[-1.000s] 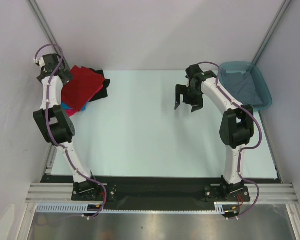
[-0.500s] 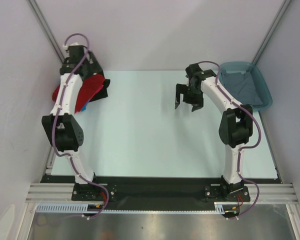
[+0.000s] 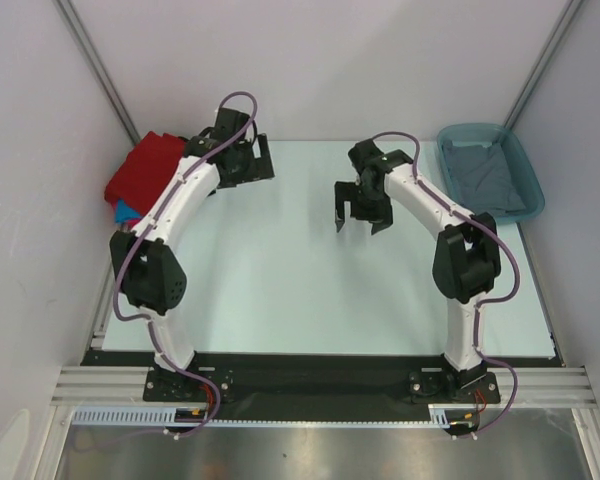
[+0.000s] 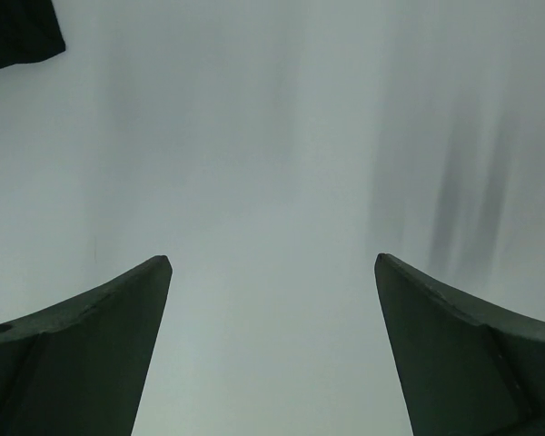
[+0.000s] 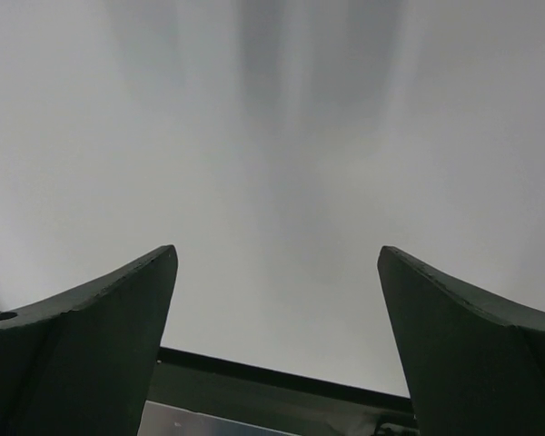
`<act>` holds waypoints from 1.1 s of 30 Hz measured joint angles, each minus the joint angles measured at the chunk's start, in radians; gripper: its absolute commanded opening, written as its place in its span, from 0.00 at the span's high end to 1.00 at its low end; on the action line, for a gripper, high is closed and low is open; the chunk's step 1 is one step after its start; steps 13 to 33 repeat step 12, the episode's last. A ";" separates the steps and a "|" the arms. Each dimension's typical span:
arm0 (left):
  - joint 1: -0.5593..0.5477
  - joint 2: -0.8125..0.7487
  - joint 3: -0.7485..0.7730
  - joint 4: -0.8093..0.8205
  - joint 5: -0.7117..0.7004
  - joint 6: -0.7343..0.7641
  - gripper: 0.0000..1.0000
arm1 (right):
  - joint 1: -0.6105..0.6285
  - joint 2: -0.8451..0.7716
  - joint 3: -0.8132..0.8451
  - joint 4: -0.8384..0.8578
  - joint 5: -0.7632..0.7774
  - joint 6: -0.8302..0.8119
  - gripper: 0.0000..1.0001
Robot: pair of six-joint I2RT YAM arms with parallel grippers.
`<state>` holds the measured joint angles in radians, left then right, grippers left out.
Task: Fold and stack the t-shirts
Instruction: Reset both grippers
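Folded stack in the far-left corner of the worktop (image 3: 280,270): dark red t-shirt (image 3: 145,168) on top, blue t-shirt (image 3: 128,210) edge showing beneath. The stack's long axis slants from near-left to far-right. Teal tub (image 3: 529,172) at far right holds the grey t-shirt (image 3: 485,175). Left pincer (image 4: 272,272) and right pincer (image 5: 277,259) are spread, gripping nothing.

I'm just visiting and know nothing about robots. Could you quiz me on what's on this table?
1. True or false: the grey shirt lies inside the tub.
2. Which shirt tops the pile in the far left corner? A red, B grey, C pink.
3. What do the two arms' jaws hold?
Key: 1 true. 2 A, the red shirt. 3 nothing; both stand open over the table.
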<state>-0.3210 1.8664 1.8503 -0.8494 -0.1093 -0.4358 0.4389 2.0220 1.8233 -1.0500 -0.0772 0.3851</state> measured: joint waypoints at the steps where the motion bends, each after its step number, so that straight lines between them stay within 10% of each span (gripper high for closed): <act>1: 0.006 -0.008 -0.004 -0.005 -0.003 0.000 0.00 | 0.009 -0.007 -0.011 0.001 0.002 0.006 0.00; 12: 0.009 -0.234 -0.240 0.051 0.039 -0.001 0.00 | 0.069 -0.103 -0.124 0.018 0.076 0.064 0.00; 33: 0.009 -0.234 -0.240 0.051 0.039 -0.001 0.00 | 0.069 -0.103 -0.124 0.018 0.076 0.064 0.00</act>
